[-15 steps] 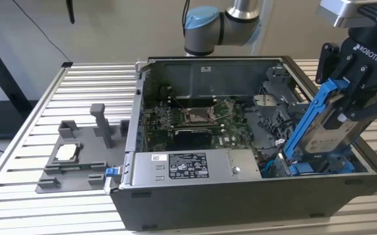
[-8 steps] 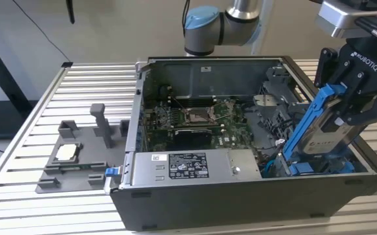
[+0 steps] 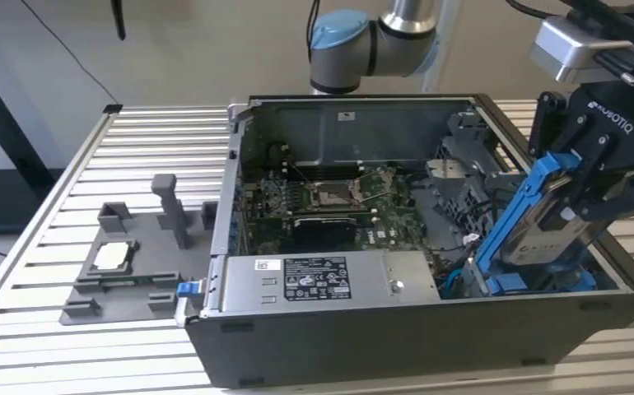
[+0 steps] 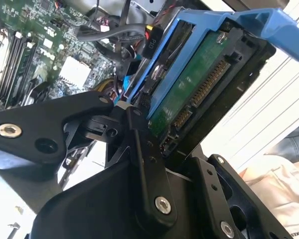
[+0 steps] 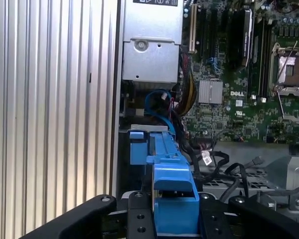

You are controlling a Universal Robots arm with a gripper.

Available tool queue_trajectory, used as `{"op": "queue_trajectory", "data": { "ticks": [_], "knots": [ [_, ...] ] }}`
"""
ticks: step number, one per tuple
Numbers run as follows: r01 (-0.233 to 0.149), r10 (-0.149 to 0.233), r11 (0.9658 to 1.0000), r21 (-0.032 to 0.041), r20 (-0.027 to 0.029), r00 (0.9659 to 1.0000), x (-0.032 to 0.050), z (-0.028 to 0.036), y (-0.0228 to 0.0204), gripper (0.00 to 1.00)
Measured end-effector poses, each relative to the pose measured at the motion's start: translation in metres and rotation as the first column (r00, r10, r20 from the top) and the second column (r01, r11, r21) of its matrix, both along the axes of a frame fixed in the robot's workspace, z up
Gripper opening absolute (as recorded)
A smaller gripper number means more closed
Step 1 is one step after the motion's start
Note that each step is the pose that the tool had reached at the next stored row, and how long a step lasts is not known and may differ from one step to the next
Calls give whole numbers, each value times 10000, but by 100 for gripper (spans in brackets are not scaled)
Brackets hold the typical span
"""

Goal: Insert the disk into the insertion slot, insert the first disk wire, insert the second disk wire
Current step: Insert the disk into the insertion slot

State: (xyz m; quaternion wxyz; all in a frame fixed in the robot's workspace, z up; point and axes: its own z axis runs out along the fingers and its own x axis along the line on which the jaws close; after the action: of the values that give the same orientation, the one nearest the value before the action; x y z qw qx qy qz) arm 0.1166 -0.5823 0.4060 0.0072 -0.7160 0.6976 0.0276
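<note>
Soft, even light fills the exterior view; the open dark grey metal computer case (image 3: 405, 346) is shadowed inside. In the second wrist view the ribbed silver aluminium table (image 4: 274, 109) glares white, and the green circuit board (image 4: 40, 30) looks slightly blurred.

The dark grey metal computer case (image 3: 405, 346) lies open at the top, so entry from above is free. At the exterior view's right end that opening is taken up by the black claw (image 3: 567, 206), clamped on the silver-grey disk in a bright blue plastic carrier frame (image 3: 520, 230). The disk is tilted, with its lower end inside the case. A bundle of black cables (image 5: 187, 139) crowds the space just beside the carrier. The grey metal drive cage (image 3: 465, 156) stands close behind. The grey labelled power supply box (image 3: 317, 280) blocks the near wall. The green motherboard (image 3: 339, 197) lies low, with open room above it. On the slatted aluminium worktop (image 3: 152, 140), a grey plastic fixture with upright posts (image 3: 142, 247) stands just beside the case.
</note>
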Motion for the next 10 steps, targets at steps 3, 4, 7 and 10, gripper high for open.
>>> {"op": "queue_trajectory", "data": {
  "ticks": [3, 4, 7, 10],
  "knots": [
    [0, 0, 10000, 23, 1, 10000, 5, -54, -5, 33],
    [0, 0, 10000, 28, 1, 10000, 6, -73, -6, 33],
    [-1, 1, 10000, 30, 0, 10000, 7, -127, -6, 33],
    [-1, 1, 10000, 28, 1, 10000, 7, -182, -7, 33]
  ]
}}
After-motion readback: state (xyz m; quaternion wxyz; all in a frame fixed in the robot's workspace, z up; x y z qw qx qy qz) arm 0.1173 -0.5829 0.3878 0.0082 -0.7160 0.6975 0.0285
